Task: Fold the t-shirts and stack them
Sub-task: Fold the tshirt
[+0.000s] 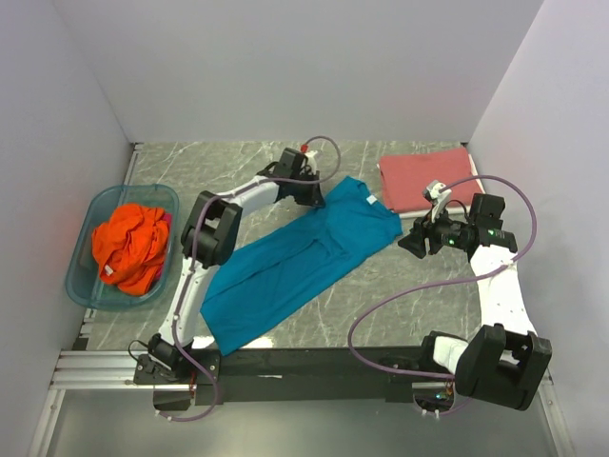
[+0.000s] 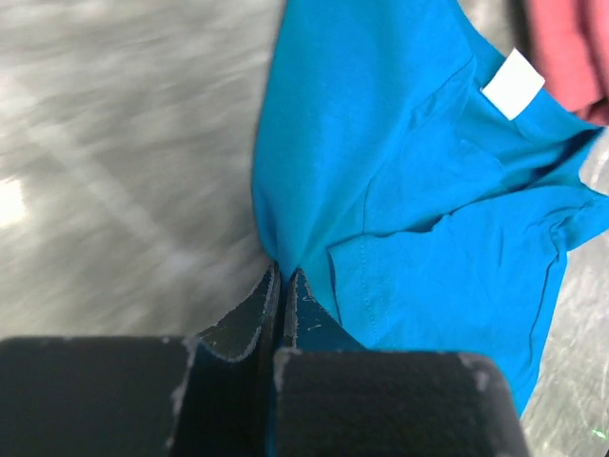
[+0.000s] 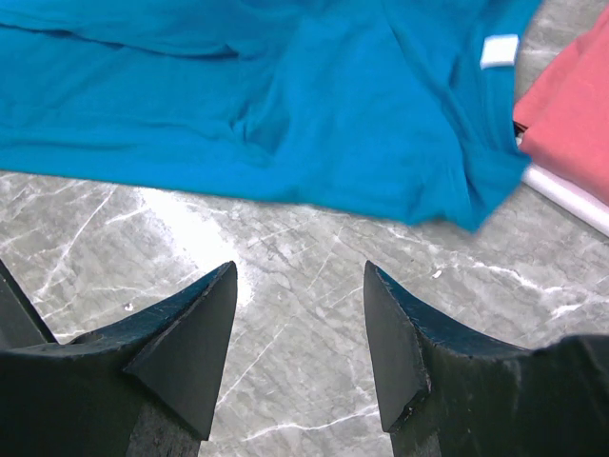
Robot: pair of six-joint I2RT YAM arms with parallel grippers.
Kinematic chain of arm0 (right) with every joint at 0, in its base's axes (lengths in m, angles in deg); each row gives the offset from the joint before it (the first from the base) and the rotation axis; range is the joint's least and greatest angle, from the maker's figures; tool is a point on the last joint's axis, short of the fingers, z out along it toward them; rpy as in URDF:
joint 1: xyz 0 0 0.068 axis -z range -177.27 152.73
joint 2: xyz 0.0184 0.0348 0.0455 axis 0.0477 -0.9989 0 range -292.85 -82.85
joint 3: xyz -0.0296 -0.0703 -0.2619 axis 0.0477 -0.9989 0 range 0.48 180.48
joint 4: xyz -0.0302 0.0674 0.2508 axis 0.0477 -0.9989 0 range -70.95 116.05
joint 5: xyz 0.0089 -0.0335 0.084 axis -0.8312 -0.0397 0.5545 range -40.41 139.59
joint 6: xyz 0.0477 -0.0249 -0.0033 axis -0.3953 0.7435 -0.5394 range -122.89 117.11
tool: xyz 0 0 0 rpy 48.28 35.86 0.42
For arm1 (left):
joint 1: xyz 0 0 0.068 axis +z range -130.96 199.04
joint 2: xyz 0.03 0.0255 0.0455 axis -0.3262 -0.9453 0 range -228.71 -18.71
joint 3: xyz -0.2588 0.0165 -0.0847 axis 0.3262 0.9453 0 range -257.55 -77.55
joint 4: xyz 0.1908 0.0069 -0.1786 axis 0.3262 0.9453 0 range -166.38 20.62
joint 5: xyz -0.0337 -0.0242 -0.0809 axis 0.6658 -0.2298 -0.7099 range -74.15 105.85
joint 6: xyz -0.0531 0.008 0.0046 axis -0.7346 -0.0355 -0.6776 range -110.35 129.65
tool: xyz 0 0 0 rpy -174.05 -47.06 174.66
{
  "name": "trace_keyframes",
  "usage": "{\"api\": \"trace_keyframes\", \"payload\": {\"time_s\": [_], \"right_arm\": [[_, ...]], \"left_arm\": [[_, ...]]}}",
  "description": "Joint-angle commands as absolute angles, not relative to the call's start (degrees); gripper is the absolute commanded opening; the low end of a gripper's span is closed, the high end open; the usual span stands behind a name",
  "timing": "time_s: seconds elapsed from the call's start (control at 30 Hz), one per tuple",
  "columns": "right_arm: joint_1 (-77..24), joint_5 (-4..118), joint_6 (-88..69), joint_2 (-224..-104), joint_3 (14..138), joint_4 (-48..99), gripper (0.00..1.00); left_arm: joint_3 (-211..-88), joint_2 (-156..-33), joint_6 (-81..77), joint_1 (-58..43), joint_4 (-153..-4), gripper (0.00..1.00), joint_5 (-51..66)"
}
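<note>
While tight on one teal t-shirt [image 1: 295, 267] mid-frame, left gripper [image 2: 285, 276]; right gripper [image 3: 300, 276] agape; one red t-shirt [image 1: 423, 179] upper right, one orange t-shirt [image 1: 128, 243] in one tub [image 1: 81, 286], left.

No writing, brand, number or sign could be read anywhere. One label in sight was a small white neck tag [image 2: 514, 83] inside the collar of the teal t-shirt [image 2: 409, 171], at its far right end on the desk [image 1: 409, 295]. The tag's face looked blank in both wrist views.
</note>
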State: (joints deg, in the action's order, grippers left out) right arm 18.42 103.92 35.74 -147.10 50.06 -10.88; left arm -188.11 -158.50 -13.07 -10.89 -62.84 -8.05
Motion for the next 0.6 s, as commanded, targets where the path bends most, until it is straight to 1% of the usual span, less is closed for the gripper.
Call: {"api": "trace_keyframes", "payload": {"time_s": [0.0,0.17,0.3,0.43,0.57], "right_arm": [[18.9,104.97,36.22,-147.36,52.33,-10.87,0.62],[18.9,104.79,36.14,-147.62,52.33,-10.86,0.62],[18.82,104.61,36.14,-148.24,52.42,-10.95,0.62],[18.82,104.61,36.14,-149.2,52.51,-11.04,0.62],[18.12,104.44,35.09,-150.78,52.77,-10.52,0.62]], "left_arm": [[-184.26,-153.01,-11.53,-8.56,-65.31,0.0,-5.51],[-178.37,-150.46,-13.81,-3.38,-66.1,0.0,-2.87],[-177.13,-150.02,-16.88,0.75,-64.52,0.0,2.56],[-176.87,-149.58,-20.49,2.6,-62.94,0.01,7.67],[-173.8,-146.86,-22.69,3.57,-64.68,0.01,12.59]]}}
